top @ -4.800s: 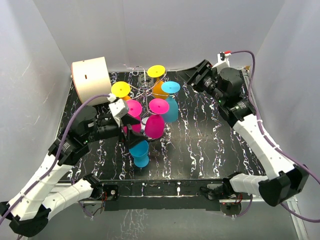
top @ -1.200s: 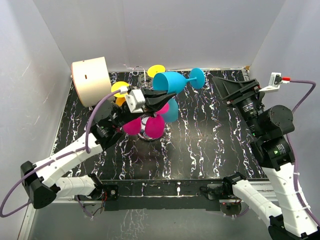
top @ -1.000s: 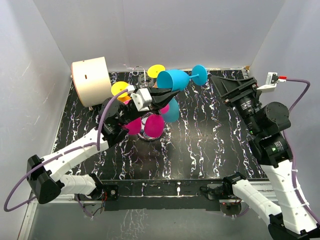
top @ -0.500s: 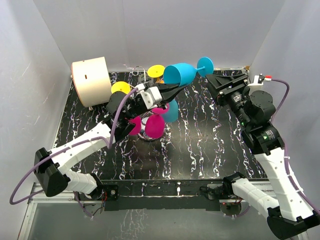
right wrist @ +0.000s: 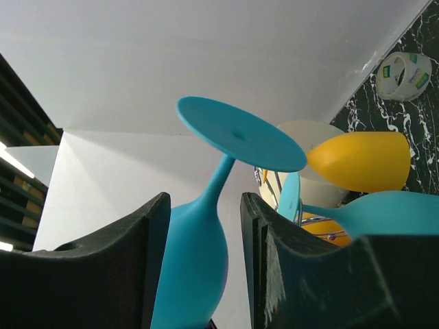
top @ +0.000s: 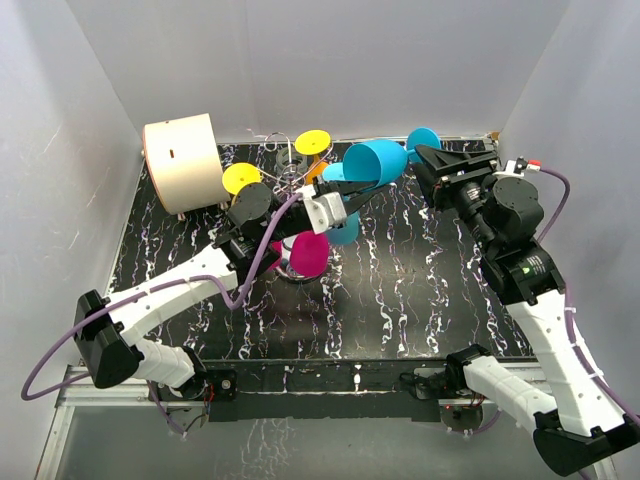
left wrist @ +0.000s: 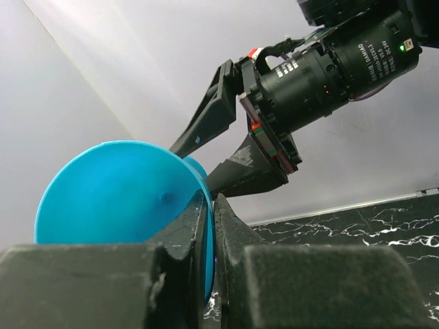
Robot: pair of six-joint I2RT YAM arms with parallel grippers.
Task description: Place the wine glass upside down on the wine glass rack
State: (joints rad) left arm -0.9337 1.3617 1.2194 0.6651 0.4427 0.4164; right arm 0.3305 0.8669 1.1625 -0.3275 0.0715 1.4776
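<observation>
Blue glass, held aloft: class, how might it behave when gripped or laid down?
The blue glass looks like opaque matte plastic: probably light, not fragile. Its thin stem may pivot in a grip. The round bowl would likely roll if laid down.

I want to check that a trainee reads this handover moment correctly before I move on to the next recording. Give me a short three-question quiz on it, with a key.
1. True or false: the left hand is shut on the rim of the blue glass, holding it in the air.
2. What sits between the fingers of the right hand?
A. the blue glass, near its stem
B. a pink glass
C. nothing
3. In the top view, how many yellow discs can be seen?

Key: 1 true; 2 A; 3 two.
</observation>
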